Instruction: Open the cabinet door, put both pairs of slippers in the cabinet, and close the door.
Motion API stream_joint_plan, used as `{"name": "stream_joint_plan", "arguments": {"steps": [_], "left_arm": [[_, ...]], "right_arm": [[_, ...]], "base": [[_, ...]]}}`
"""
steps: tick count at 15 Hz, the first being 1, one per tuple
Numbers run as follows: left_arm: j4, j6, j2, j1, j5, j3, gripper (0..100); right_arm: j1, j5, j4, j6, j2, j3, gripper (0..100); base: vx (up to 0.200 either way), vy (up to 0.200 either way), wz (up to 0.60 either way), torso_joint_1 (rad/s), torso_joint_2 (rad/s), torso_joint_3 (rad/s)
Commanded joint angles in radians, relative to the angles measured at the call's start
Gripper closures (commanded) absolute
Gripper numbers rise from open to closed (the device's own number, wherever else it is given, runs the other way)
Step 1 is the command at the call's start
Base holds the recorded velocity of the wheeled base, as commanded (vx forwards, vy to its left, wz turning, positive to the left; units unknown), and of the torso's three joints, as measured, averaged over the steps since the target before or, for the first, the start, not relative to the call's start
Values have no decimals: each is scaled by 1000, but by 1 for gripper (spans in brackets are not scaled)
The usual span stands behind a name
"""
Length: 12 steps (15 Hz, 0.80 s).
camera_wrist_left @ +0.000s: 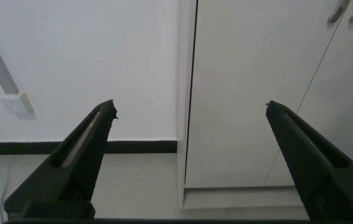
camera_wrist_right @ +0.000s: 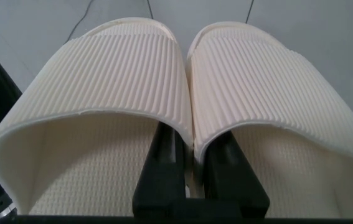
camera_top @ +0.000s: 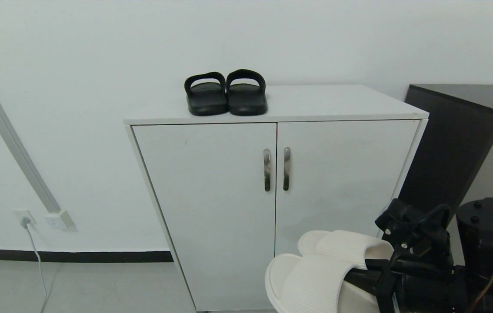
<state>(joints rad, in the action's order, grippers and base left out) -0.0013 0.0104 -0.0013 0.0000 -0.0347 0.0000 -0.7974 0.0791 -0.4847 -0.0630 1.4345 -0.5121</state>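
**Use the free left arm to open a door first**

Your right gripper has its fingers closed between the white slippers. They pinch the two inner strap walls together, low in front of the cabinet's right door. The black slippers sit side by side on the cabinet's top surface, toward its left. Both doors are shut.

Your left gripper is spread wide and holds nothing. It faces the cabinet's lower left corner, well below the left handle.

Raise it to that handle, slip one finger behind the bar and close. Pull in an arc about the hinge side, not straight back. The right door looks riskier to me. It would likely strike the held slippers unless you draw that arm away.
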Motion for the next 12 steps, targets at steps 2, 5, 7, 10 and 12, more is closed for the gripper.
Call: {"name": "stream_joint_plan", "arguments": {"steps": [2, 5, 7, 10, 12], "left_arm": [[0, 0, 1, 0, -1, 0, 0], [0, 0, 1, 0, -1, 0, 0], [0, 0, 1, 0, -1, 0, 0], [0, -1, 1, 0, -1, 0, 0], [0, -3, 1, -2, 1, 0, 0]], "right_arm": [[-2, 1, 0, 0, 1, 1, 100], [-3, 2, 0, 0, 0, 3, 100], [-5, 2, 0, 0, 0, 7, 100], [-9, 2, 0, 2, -2, 9, 100], [-9, 2, 0, 2, 1, 11, 100]], "base": [[0, 0, 0, -76, 447, 376], [0, 0, 0, -9, 323, 268], [0, 0, 0, 0, 0, 0], [0, 0, 0, 0, 0, 0], [0, 0, 0, 0, 0, 0]]}}
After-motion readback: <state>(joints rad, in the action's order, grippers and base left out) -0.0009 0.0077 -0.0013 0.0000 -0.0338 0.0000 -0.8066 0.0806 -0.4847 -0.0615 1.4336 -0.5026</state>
